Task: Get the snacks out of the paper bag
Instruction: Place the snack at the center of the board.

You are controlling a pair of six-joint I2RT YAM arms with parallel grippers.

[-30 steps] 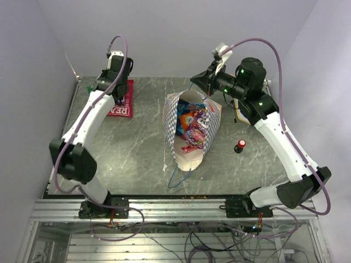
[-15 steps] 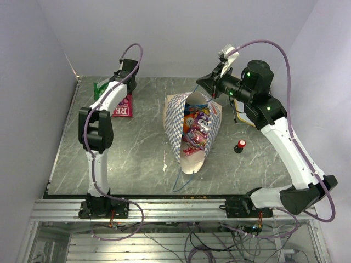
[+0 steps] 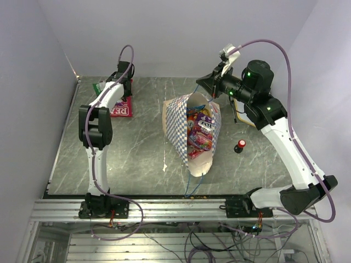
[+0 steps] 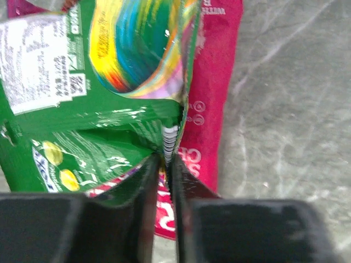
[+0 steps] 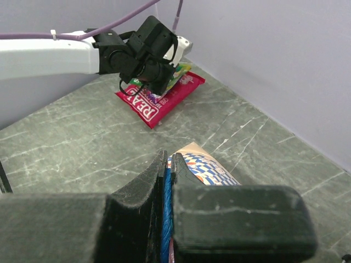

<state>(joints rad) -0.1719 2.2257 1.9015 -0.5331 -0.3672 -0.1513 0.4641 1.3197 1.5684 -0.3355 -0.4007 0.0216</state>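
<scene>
Your left claw (image 4: 167, 159) is low over the far left corner of the table (image 3: 137, 159), where the red packet (image 3: 122, 109) already lies flat. A green packet (image 4: 109, 120) now rests partly on top of it. The jaws stand almost together with the edge of the green packet between them. They have just started to move apart, so I cannot tell if they still pinch it or have let go. Your right claw (image 5: 167, 159) is clamped on the blue cord (image 5: 167, 219) of the paper bag (image 3: 178, 118) and holds its far rim up. Compared with a second ago, the bag stands steeper and its near tip has slid closer to the arm bases. The many bright snacks (image 3: 200, 131) inside are easier to see from above. I judge that two packets are out and most of them remain in the bag. Once the green packet is free, the left arm must come back to the bag mouth.
</scene>
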